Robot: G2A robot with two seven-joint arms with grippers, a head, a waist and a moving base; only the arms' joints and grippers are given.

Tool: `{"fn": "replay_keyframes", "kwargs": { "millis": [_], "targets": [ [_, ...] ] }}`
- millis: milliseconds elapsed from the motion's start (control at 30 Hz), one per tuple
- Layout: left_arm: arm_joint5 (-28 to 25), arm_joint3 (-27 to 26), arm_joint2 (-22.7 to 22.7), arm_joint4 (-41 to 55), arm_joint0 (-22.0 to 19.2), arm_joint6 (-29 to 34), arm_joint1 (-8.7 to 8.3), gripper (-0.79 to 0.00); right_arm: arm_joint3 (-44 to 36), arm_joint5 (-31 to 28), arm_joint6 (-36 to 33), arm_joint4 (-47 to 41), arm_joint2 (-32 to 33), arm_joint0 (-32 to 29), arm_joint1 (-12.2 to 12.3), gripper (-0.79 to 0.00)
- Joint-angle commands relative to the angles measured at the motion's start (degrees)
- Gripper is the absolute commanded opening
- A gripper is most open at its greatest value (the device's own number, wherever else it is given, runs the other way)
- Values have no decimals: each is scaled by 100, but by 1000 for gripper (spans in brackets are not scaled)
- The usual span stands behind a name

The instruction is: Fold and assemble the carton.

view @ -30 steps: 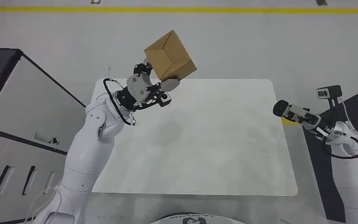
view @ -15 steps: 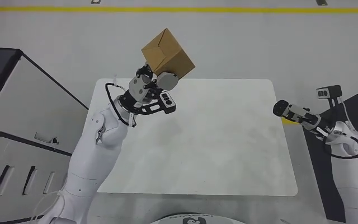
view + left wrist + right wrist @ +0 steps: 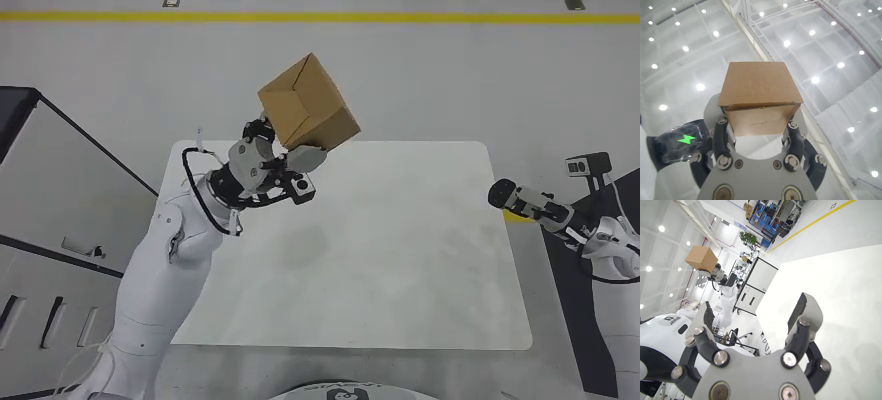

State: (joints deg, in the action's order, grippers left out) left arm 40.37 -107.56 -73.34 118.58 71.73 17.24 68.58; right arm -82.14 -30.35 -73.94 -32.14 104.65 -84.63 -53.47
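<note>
A closed brown carton [image 3: 308,101] is held high above the table's far left corner, tilted. My left gripper [image 3: 283,148] is shut on its lower end, one finger on each side wall. In the left wrist view the carton [image 3: 759,98] fills the middle against the ceiling, clamped by the left gripper [image 3: 758,124]. My right gripper [image 3: 755,311] stands open with nothing between its fingers, off the table's right edge [image 3: 497,193]. From there the carton [image 3: 701,259] shows far off, raised in the air.
The white table [image 3: 400,260] lies bare below both arms. A dark-framed cabinet [image 3: 40,190] stands to the left of the table. A yellow floor line [image 3: 320,16] runs behind it.
The left wrist has turned the carton slightly, first tipping it back and left, then swinging it a little to the right. The right arm has stayed still.
</note>
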Motion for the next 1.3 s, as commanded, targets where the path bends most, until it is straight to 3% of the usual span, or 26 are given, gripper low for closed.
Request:
{"fn": "replay_keyframes", "kwargs": {
  "millis": [0, 100, 433, 600, 967, 1267],
  "targets": [
    [100, -63, -4, -832, -43, 309, -11, -785, 0, 0, 0, 0, 0, 0, 0, 0],
    [214, -142, 3, -1841, -125, 816, -36, -785, 0, 0, 0, 0, 0, 0, 0, 0],
    [251, -254, 2, -2042, -125, 707, -48, -785, 0, 0, 0, 0, 0, 0, 0, 0],
    [196, -288, 1, -2779, -277, 1429, -66, -785, 0, 0, 0, 0, 0, 0, 0, 0],
    [-546, -98, 127, -4722, -630, 2935, -133, -785, 0, 0, 0, 0, 0, 0, 0, 0],
    [-751, -177, 118, -4870, -650, 2943, -134, -785, 0, 0, 0, 0, 0, 0, 0, 0]
  ]
}}
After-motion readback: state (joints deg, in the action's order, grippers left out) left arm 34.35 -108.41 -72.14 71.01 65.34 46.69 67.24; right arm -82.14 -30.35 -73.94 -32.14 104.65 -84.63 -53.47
